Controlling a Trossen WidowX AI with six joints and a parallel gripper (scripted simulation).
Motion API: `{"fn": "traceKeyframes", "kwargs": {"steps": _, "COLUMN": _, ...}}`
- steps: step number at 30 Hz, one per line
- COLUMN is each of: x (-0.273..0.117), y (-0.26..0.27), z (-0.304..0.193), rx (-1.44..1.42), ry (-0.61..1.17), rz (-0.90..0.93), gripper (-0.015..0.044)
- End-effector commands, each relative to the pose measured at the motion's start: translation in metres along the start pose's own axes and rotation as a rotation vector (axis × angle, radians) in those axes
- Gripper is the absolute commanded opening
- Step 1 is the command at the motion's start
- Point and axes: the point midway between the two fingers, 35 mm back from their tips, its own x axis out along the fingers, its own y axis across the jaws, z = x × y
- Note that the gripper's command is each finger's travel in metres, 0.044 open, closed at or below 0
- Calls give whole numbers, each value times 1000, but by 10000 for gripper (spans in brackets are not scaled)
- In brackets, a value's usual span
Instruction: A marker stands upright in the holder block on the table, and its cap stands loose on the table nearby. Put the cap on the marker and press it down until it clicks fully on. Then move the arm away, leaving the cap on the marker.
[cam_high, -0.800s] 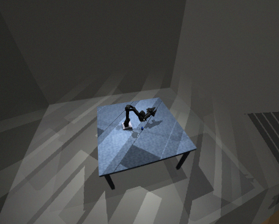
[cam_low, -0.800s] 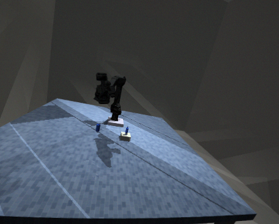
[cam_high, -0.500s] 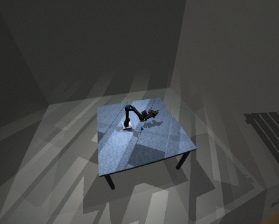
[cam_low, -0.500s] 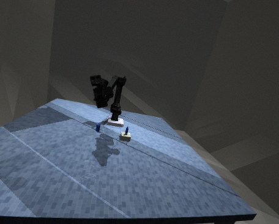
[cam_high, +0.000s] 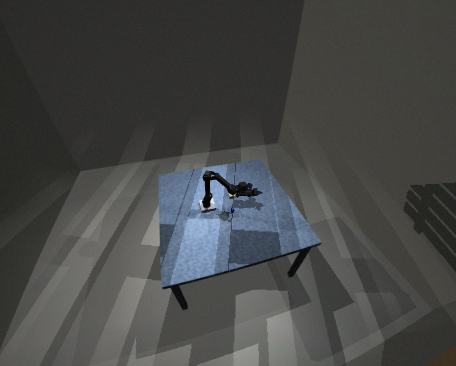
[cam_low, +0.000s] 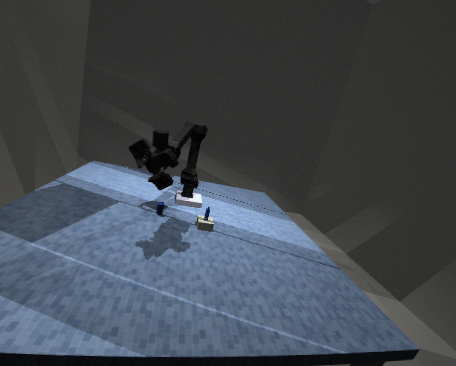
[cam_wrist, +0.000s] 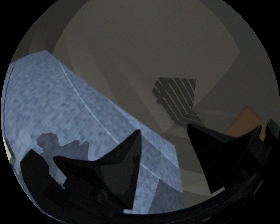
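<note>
The blue cap (cam_high: 232, 210) (cam_low: 160, 208) stands on the table, apart from the holder. The blue marker (cam_low: 207, 214) stands upright in the pale yellow holder block (cam_low: 205, 224) in the exterior view; in the top view the arm hides the marker and covers most of the holder. My gripper (cam_wrist: 165, 130) is raised above the table and points outward, well away from both cap and marker. Its two dark fingers are apart, part open, with nothing between them. Neither cap nor marker shows in the wrist view.
The arm's white base (cam_high: 207, 205) (cam_low: 189, 200) stands behind the cap and holder. The blue table (cam_high: 200, 255) (cam_low: 225, 295) (cam_wrist: 75, 100) has its far edge in the wrist view. A dark slatted shadow (cam_high: 435, 215) (cam_wrist: 176, 97) is beyond the table.
</note>
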Motion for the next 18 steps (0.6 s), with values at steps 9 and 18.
{"fn": "traceKeyframes", "kwargs": {"steps": 9, "x": -77, "y": 77, "z": -66, "rx": 300, "ry": 701, "rz": 453, "gripper": 241}}
{"fn": "traceKeyframes", "kwargs": {"steps": 18, "x": -121, "y": 100, "z": -70, "rx": 348, "ry": 899, "rz": 610, "gripper": 241}}
